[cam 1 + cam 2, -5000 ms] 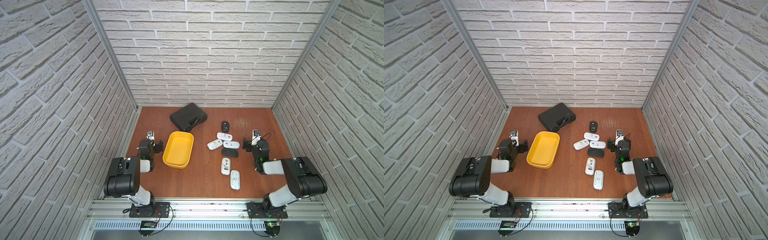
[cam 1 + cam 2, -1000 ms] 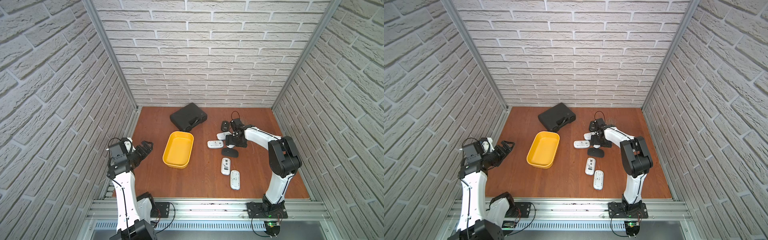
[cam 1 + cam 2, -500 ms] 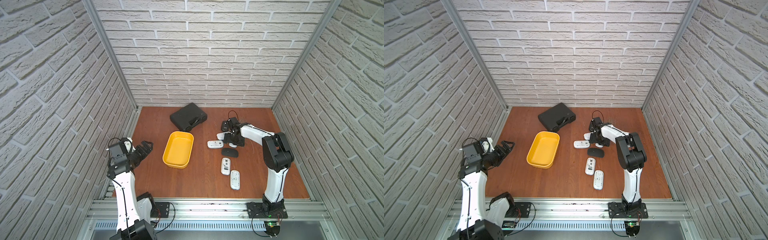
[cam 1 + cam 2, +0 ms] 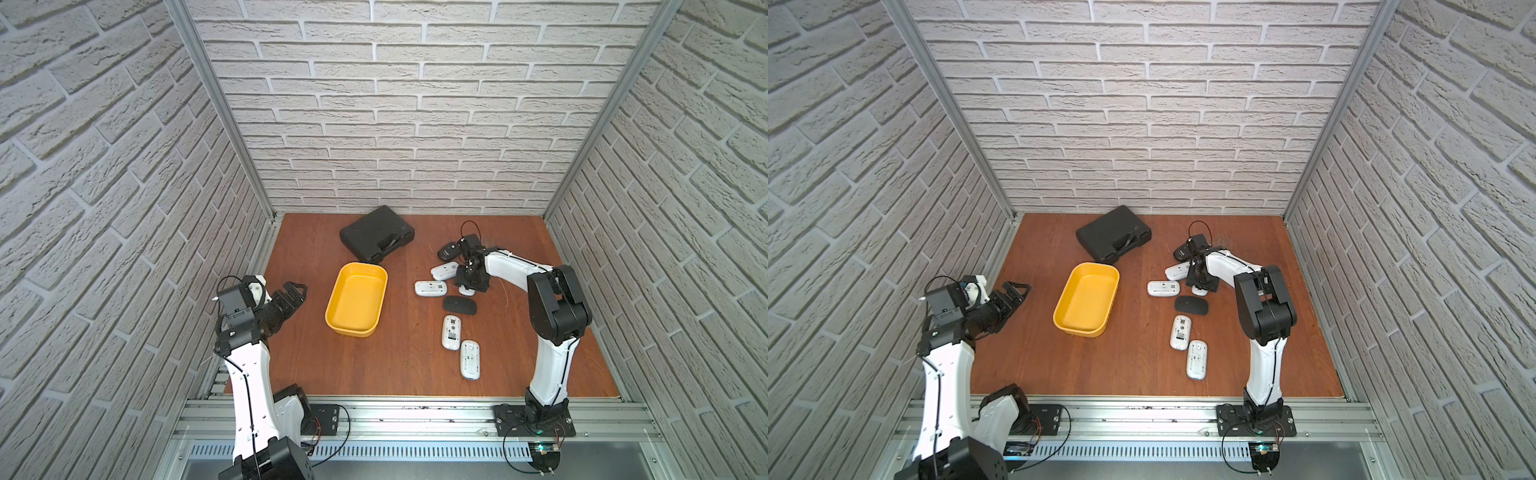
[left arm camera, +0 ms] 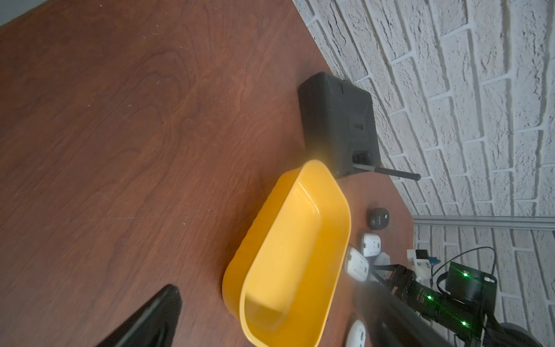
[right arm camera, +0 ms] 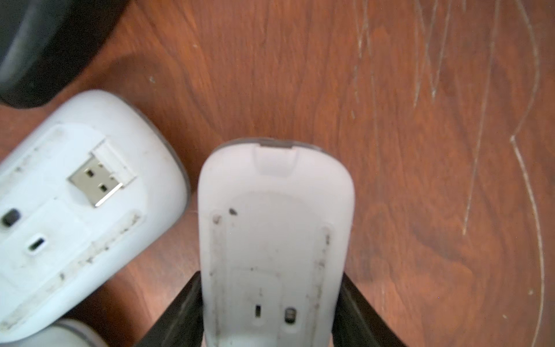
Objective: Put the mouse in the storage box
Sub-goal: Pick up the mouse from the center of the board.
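Note:
In the right wrist view a white mouse [image 6: 274, 228] lies bottom up between my right gripper's [image 6: 271, 312] black fingers [image 6: 180, 315], which press on both its sides. In both top views that gripper [image 4: 468, 282] points down among the mice right of the storage box, with only a sliver of the held mouse [image 4: 466, 291] showing. The yellow storage box [image 4: 356, 299] stands empty on the wooden table. My left gripper [image 4: 296, 291] hovers open left of the box, which it faces in the left wrist view [image 5: 270, 318].
Another upturned white mouse [image 6: 75, 195] lies right beside the held one. More white mice [image 4: 430, 288] [image 4: 451, 331] [image 4: 469, 359] and black mice [image 4: 459, 304] [image 4: 449, 250] are scattered around. A black hard case [image 4: 376, 234] sits behind the box. Brick walls enclose the table.
My right gripper has closed onto the white mouse it stood over. The left arm has stayed where it was, open.

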